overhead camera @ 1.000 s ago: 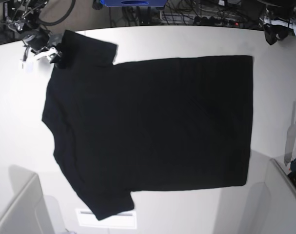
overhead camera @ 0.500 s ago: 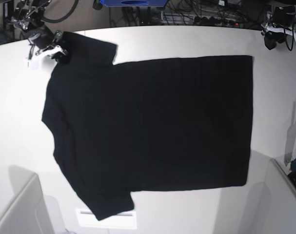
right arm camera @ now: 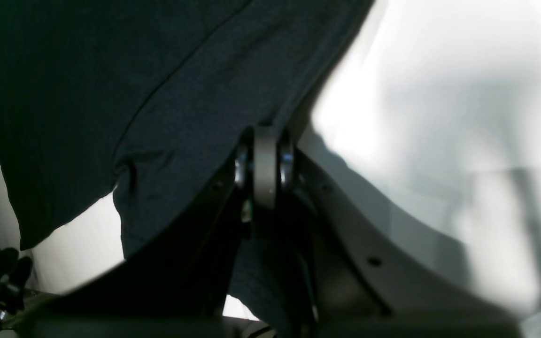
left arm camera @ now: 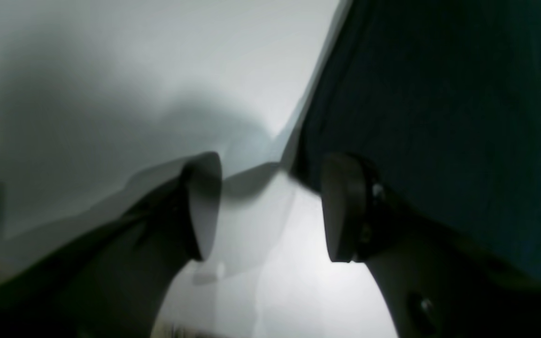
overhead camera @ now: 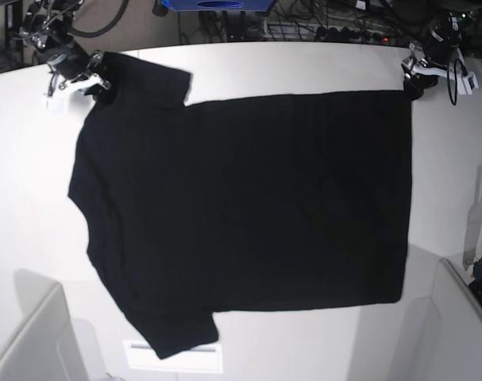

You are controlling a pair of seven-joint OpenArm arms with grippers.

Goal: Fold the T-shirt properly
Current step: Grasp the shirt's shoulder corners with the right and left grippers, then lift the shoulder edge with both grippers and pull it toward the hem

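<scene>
The black T-shirt lies spread flat on the white table, plain side up, with its sleeves toward the left and its hem toward the right. My right gripper is at the far sleeve. In the right wrist view that gripper has its jaws pressed together on the edge of the T-shirt. My left gripper is at the hem's far corner. In the left wrist view it stands open, one finger over bare table and the other over the T-shirt.
Cables and equipment crowd the space behind the table's far edge. Grey partitions rise at the near left and near right. A white label sits near the front edge under the near sleeve.
My right gripper has closed on the far sleeve's edge. My left arm has come in from the far right to the hem's far corner, still open.
</scene>
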